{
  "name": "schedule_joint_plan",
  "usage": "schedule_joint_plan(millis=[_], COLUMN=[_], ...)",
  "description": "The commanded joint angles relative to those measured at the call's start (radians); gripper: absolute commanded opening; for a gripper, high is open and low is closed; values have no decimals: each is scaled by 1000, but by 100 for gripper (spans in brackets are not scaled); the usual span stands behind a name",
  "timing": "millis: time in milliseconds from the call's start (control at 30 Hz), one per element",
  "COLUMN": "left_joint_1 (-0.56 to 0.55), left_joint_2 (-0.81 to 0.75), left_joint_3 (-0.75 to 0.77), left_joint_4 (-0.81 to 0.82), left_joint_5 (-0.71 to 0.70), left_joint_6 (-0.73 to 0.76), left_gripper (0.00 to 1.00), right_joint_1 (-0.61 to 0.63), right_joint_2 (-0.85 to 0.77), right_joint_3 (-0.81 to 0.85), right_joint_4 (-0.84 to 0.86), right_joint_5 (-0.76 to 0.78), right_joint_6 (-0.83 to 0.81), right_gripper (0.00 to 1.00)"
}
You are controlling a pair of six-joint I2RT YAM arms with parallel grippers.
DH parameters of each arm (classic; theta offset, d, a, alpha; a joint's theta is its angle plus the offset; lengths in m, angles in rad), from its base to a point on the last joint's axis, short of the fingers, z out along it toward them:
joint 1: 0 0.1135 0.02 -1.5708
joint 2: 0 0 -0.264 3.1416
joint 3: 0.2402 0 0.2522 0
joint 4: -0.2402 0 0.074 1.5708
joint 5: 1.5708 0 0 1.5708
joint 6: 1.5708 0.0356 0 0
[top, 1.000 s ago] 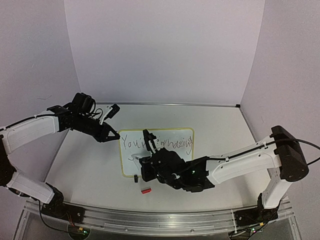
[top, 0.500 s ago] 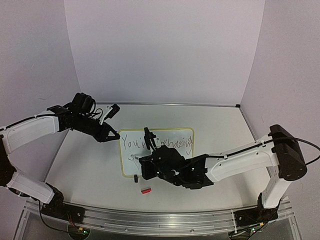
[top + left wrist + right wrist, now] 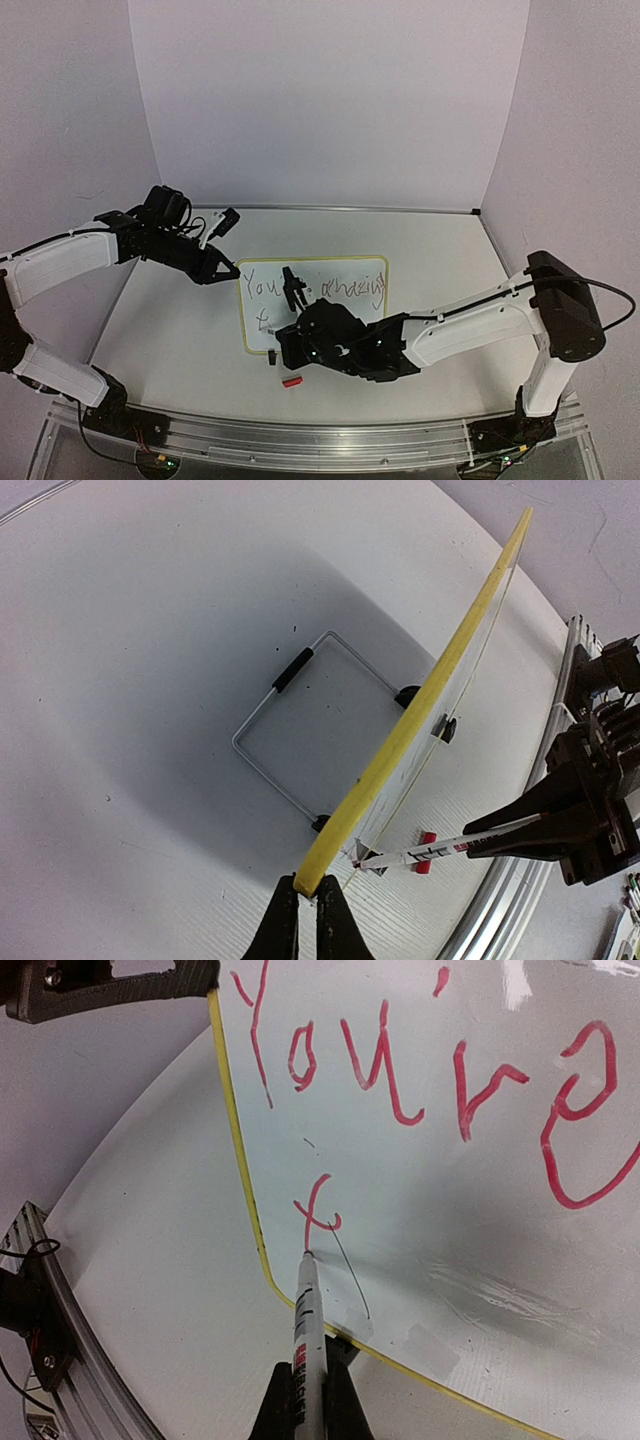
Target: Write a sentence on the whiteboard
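White whiteboard (image 3: 430,1220), yellow frame (image 3: 240,1180); red sentence (image 3: 461,1090); white marker (image 3: 307,1310)

Pale lilac walls (image 3: 330,100) enclose a white table (image 3: 170,330) edged by a metal rail (image 3: 300,440).

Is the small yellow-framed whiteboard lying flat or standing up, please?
Standing, tilted: the yellow-framed whiteboard rises on edge off the table, wire stand behind it.

Left arm (image 3: 60,262), right arm (image 3: 470,325): jaws closed.
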Motion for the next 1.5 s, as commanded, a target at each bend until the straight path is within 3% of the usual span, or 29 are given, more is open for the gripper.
schedule_joint_plan(millis=[0, 467, 1467], left_joint_1=[-25, -24, -26], left_joint_2=[30, 34, 41], left_joint_3=[10, 10, 11], left_joint_4=[-56, -57, -57], left_joint_5=[-12, -15, -9], left_joint_6=[10, 11, 11], left_gripper=[0, 0, 0], right_joint_1=[-4, 7, -16], right_joint_2=[-3, -151, -72], right_joint_3=[20, -44, -26], right_joint_4=[-25, -13, -38], right_joint_5=[15, 60, 83], right_joint_6=[11, -31, 12], right_gripper=[0, 0, 0])
